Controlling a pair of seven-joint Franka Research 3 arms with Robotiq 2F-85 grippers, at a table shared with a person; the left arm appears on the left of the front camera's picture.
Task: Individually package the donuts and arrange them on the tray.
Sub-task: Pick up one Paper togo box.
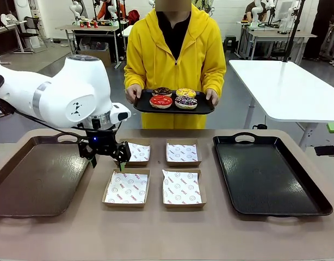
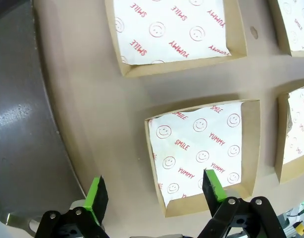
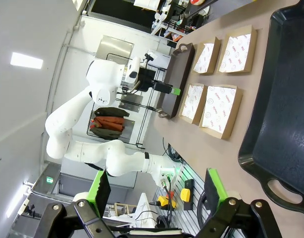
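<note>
The donuts lie on a black tray [image 1: 142, 106] that a person in a yellow hoodie holds at the far side of the table: red [image 1: 160, 101], dark chocolate [image 1: 162, 91], yellow [image 1: 185, 92] and sprinkled [image 1: 186, 102]. My left gripper [image 1: 107, 157] hangs open over the table, between the dark left tray [image 1: 36, 174] and the back-left box [image 1: 138, 153]. In the left wrist view that gripper [image 2: 154, 191] is empty, its green pads [image 2: 97, 196] straddling the near edge of a paper-lined box [image 2: 201, 148]. My right gripper [image 3: 157, 188] is open and empty, off the table's right end.
Four paper-lined cardboard boxes sit mid-table: back-right [image 1: 183, 153], front-left [image 1: 127, 188] and front-right [image 1: 182, 188] besides the back-left one. A black tray [image 1: 267, 174] lies empty at the right, also seen from the right wrist [image 3: 280, 99]. A white table [image 1: 286, 87] stands behind.
</note>
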